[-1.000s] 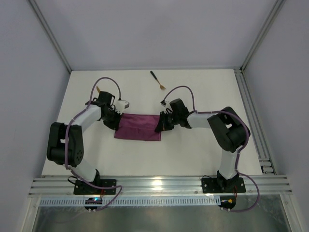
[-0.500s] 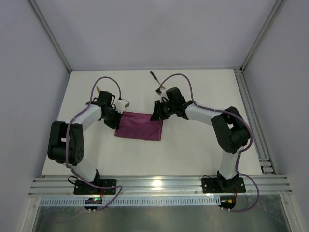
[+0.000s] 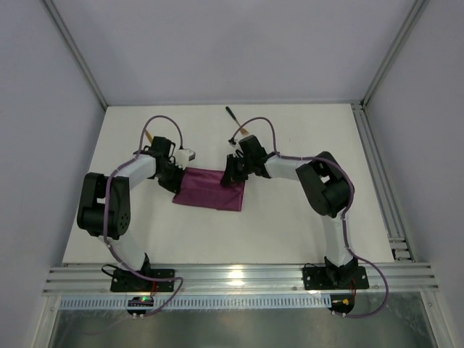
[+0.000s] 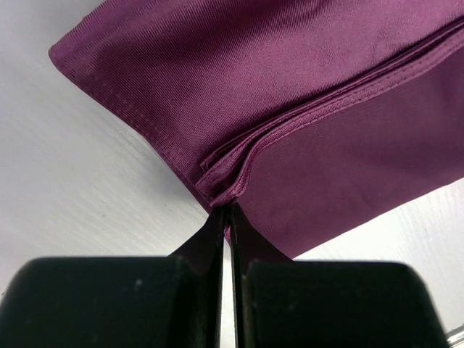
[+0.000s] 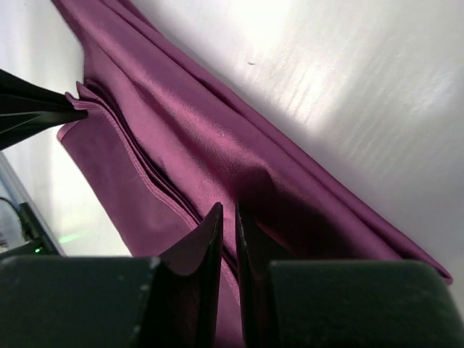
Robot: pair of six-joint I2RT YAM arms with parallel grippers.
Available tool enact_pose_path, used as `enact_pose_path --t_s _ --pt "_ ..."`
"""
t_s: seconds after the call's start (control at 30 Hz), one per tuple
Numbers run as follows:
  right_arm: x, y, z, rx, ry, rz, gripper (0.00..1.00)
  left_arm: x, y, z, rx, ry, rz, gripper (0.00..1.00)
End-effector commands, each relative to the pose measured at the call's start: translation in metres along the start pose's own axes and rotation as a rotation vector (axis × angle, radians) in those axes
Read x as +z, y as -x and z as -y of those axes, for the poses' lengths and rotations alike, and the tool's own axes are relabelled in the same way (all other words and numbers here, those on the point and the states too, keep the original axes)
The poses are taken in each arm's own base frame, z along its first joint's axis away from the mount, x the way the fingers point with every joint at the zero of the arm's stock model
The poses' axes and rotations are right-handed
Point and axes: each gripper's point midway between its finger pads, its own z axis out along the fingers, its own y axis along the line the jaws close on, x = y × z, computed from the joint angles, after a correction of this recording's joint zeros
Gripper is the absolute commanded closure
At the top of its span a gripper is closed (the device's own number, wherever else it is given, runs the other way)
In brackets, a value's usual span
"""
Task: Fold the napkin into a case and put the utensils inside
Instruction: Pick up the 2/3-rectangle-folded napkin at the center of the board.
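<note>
Two claws meet the folded napkin (image 3: 210,191) on the counter (image 3: 290,225): the left claw (image 4: 228,212) pinches its corner layers, the right claw (image 5: 228,212) is nearly closed, grip unclear. Best to align edges and tension gently.

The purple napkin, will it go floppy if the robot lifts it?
Probably floppy: the napkin is thin cloth, and its layers pucker where the left tool pinches them. Likely light for its size, being just a few thin layers. The folds might slip open, as the stacked edges look loose.
</note>
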Motion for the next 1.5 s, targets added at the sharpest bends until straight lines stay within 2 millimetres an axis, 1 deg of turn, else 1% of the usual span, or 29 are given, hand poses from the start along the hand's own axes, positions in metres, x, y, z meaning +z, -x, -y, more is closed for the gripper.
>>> enact_pose_path --t_s 0.0,0.1,0.2,0.33,0.37,0.43,0.47,0.53,0.63,0.7,0.73,0.77,0.8,0.83,0.87,0.9,0.93,0.97,1.0,1.03,1.07,1.1,1.13,1.17,1.2,1.3,1.4,1.43,1.47 --pt "-0.005 0.009 -0.006 0.004 -0.013 0.034 0.84 0.003 0.014 -0.008 -0.008 0.022 0.029 1.0" --pt "-0.009 0.009 -0.01 -0.032 -0.005 0.025 0.83 0.006 0.011 -0.007 -0.016 0.016 0.021 1.0" --pt "-0.026 0.024 -0.031 -0.134 0.035 0.058 0.78 0.006 0.009 -0.008 -0.011 0.02 0.019 0.97" --pt "-0.061 0.051 -0.055 -0.298 0.033 0.112 0.68 0.004 0.009 -0.007 -0.009 0.025 0.015 0.93" --pt "-0.07 0.061 -0.057 -0.369 0.001 0.131 0.63 0.004 0.009 -0.009 -0.009 0.036 0.016 0.92" --pt "-0.077 0.074 -0.058 -0.453 -0.029 0.151 0.61 0.004 0.008 -0.012 -0.008 0.051 0.017 0.92" --pt "-0.085 0.091 -0.062 -0.494 -0.061 0.19 0.6 0.005 0.007 -0.013 -0.007 0.053 0.013 0.91" --pt "-0.094 0.105 -0.063 -0.584 -0.104 0.217 0.59 0.006 0.006 -0.013 -0.002 0.051 0.01 0.91" --pt "-0.122 0.145 -0.072 -0.676 -0.193 0.371 0.58 0.006 0.006 -0.013 0.0 0.055 0.01 0.9" --pt "-0.142 0.161 -0.076 -0.727 -0.242 0.467 0.54 0.005 0.006 -0.014 0.001 0.057 0.012 0.91" --pt "-0.152 0.173 -0.083 -0.78 -0.253 0.532 0.47 0.004 0.007 -0.013 0.002 0.057 0.016 0.9" --pt "-0.161 0.177 -0.084 -0.794 -0.259 0.565 0.43 0.004 0.008 -0.013 0.004 0.058 0.018 0.91" --pt "-0.166 0.182 -0.085 -0.791 -0.26 0.602 0.37 0.004 0.008 -0.013 0.002 0.057 0.02 0.9" --pt "-0.177 0.196 -0.096 -0.747 -0.223 0.702 0.29 0.003 0.008 -0.013 0.002 0.057 0.024 0.91" --pt "-0.174 0.192 -0.088 -0.716 -0.204 0.714 0.07 0.002 0.009 -0.012 0.005 0.059 0.029 0.9" --pt "-0.18 0.195 -0.086 -0.705 -0.172 0.739 0.01 0.001 0.009 -0.013 0.006 0.06 0.032 0.9" --pt "-0.174 0.186 -0.1 -0.749 -0.05 0.715 0.01 0.0 0.011 -0.013 0.006 0.061 0.038 0.9" --pt "-0.172 0.184 -0.103 -0.763 -0.009 0.692 0.01 0.0 0.01 -0.013 0.005 0.061 0.038 0.9" --pt "-0.158 0.178 -0.097 -0.768 0.011 0.638 0.01 0.0 0.01 -0.012 0.006 0.061 0.038 0.9" --pt "-0.143 0.163 -0.088 -0.759 0.018 0.536 0.01 0.0 0.01 -0.012 0.005 0.063 0.037 0.9" --pt "-0.142 0.167 -0.097 -0.783 0.043 0.511 0.04 0.0 0.01 -0.012 0.006 0.062 0.037 0.9" --pt "-0.131 0.161 -0.093 -0.777 0.042 0.462 0.1 -0.001 0.01 -0.012 0.007 0.066 0.04 0.9" --pt "-0.105 0.139 -0.074 -0.734 0.027 0.335 0.11 -0.001 0.009 -0.012 0.004 0.066 0.041 0.9" --pt "-0.102 0.145 -0.074 -0.725 0.009 0.323 0.11 -0.001 0.008 -0.013 0.004 0.068 0.039 0.9" --pt "-0.092 0.132 -0.065 -0.681 0.002 0.252 0.11 0.0 0.008 -0.012 0.004 0.067 0.039 0.9" --pt "-0.064 0.118 -0.052 -0.58 0.024 0.147 0.13 0.0 0.007 -0.012 0.002 0.065 0.038 0.91" --pt "-0.038 0.094 -0.035 -0.481 0.019 0.022 0.14 0.001 0.006 -0.011 0.009 0.061 0.041 0.9" --pt "-0.033 0.097 -0.038 -0.475 0.024 0.016 0.15 0.002 0.006 -0.011 0.009 0.058 0.039 0.9" --pt "-0.02 0.088 -0.028 -0.451 0.015 -0.023 0.15 0.002 0.006 -0.01 0.011 0.058 0.039 0.9"
